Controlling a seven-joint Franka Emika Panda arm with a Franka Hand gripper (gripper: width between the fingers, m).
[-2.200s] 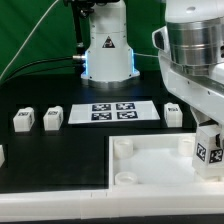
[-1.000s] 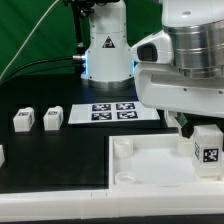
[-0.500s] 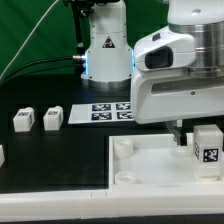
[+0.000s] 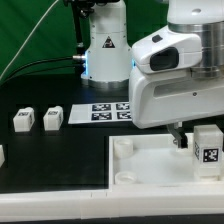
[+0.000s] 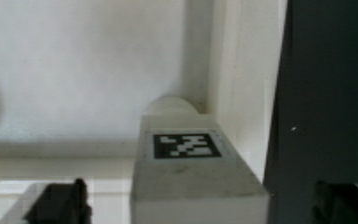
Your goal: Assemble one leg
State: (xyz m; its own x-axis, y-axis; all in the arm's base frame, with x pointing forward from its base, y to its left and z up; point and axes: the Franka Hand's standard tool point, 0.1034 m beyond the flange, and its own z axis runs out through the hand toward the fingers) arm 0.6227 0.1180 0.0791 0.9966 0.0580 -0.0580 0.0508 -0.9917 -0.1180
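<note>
Leg is seen standing upright in a corner of the white tray-shaped piece, at the exterior view's right; full seating is judged unconfirmed, so tightening may be left. The gripper is spread, its fingers set apart from the leg on either side. No writing can be read; only square markers are shown.

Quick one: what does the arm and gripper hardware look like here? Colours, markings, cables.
The arm has glossy white shells, with a dark oval inset on the wrist housing. The base is white, with a black triangular mark and a blue glow low on its sides. Thin black cables run behind it. The gripper has black fingertips.
</note>
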